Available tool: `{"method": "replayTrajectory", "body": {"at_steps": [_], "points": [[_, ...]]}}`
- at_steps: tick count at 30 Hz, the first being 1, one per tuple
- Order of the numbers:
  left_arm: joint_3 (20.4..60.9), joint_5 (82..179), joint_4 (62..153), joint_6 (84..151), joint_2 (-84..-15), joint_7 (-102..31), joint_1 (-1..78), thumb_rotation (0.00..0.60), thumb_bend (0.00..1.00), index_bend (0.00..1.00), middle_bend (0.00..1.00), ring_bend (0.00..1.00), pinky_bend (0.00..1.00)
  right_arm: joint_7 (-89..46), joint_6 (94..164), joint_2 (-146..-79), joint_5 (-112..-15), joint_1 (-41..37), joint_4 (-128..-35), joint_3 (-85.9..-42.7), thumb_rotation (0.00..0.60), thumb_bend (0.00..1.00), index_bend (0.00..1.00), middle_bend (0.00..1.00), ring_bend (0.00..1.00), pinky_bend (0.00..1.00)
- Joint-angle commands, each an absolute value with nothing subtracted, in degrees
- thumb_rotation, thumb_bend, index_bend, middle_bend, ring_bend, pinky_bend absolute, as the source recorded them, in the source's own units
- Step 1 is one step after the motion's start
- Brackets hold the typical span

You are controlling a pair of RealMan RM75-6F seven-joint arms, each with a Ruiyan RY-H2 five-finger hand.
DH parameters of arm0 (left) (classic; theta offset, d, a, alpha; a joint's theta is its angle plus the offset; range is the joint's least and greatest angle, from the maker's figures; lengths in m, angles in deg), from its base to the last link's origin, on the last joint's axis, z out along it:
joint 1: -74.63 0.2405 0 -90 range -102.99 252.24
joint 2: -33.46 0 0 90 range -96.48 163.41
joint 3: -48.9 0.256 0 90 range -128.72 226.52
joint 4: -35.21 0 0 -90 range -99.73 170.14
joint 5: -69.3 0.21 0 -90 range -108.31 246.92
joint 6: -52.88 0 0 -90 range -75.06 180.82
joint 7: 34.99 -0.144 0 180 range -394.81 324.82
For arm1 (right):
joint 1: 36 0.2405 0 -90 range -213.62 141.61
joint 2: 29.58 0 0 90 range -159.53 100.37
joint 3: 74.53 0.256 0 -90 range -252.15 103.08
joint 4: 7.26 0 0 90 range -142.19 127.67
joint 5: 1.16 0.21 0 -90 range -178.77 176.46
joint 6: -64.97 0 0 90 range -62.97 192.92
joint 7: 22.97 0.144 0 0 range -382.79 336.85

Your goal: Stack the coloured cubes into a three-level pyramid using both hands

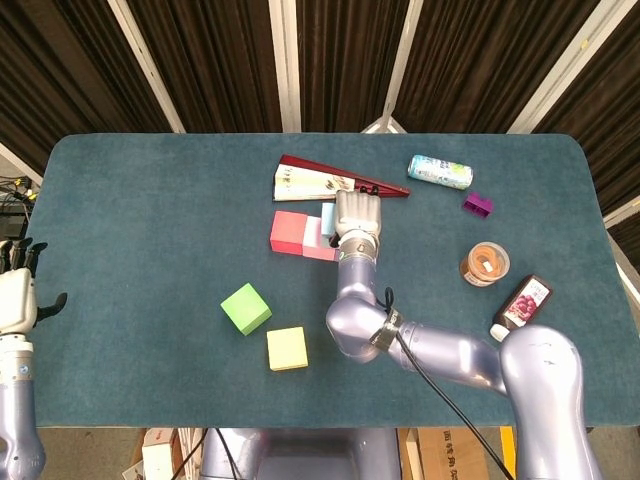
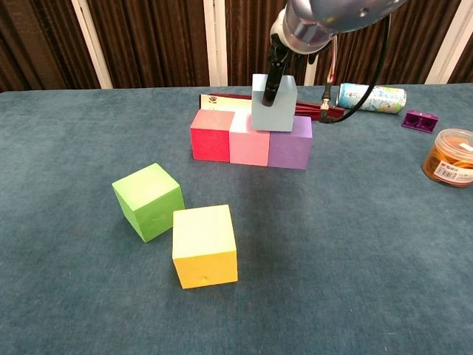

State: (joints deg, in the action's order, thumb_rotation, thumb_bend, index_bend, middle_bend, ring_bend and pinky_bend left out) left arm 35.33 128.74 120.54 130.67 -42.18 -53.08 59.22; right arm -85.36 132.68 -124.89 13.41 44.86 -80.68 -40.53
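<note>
1. Fingers of your left hand (image 1: 14, 300) stand straight and a little apart at the far-left edge of the head view, holding nothing, well away from every cube.
2. Your green cube (image 2: 148, 201) and yellow cube (image 2: 205, 245) sit loose at the near left, nearly touching; the right hand looks the nearer one to them.
3. Your base row runs left to right: red cube (image 2: 211, 134), pink cube (image 2: 249, 140), purple cube (image 2: 290, 142), sides touching.
4. Your right hand (image 1: 357, 213) grips the light blue cube (image 2: 273, 102) from above, low over the pink-purple seam. You cannot tell whether it rests there yet.
5. Judging by this, the drop is straight down, centred on that seam.
</note>
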Motion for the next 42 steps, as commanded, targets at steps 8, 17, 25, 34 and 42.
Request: {"method": "replayTrajectory", "body": {"at_steps": [8,17,25,34,42], "points": [[35.2,128.5,120.3,130.6,-42.1,-52.8,59.2,0.6,0.31,0.18,0.07,0.0,0.0,-86.6,132.9,-126.9,12.8,45.4,-78.9,-39.2,0.6,0.27,0.37,0.32,0.13,0.0],[35.0,128.2,120.2,130.5,-42.1,-52.8,59.2,0.6,0.31,0.19,0.07,0.0,0.0,-87.4,133.0,-128.3,12.0,45.6,-77.0,-38.3,0.6,0.27,0.37,0.32,0.13,0.0],[35.0,128.1,120.1,130.6,-42.1,-52.8,59.2,0.6,0.31,0.19,0.07,0.0,0.0,-88.2,132.9,-129.3,11.5,45.4,-76.0,-37.5,0.6,0.27,0.37,0.32,0.13,0.0],[35.0,128.1,120.1,130.6,-42.2,-53.0,59.1,0.6,0.31,0.19,0.07,0.0,0.0,-88.9,133.5,-129.4,11.0,45.1,-76.2,-36.4,0.6,0.27,0.37,0.32,0.13,0.0],[35.0,128.0,120.1,130.8,-42.2,-53.1,59.2,0.6,0.31,0.19,0.07,0.0,0.0,-89.4,134.1,-129.2,10.7,44.6,-77.0,-35.7,0.6,0.27,0.37,0.32,0.13,0.0]]}}
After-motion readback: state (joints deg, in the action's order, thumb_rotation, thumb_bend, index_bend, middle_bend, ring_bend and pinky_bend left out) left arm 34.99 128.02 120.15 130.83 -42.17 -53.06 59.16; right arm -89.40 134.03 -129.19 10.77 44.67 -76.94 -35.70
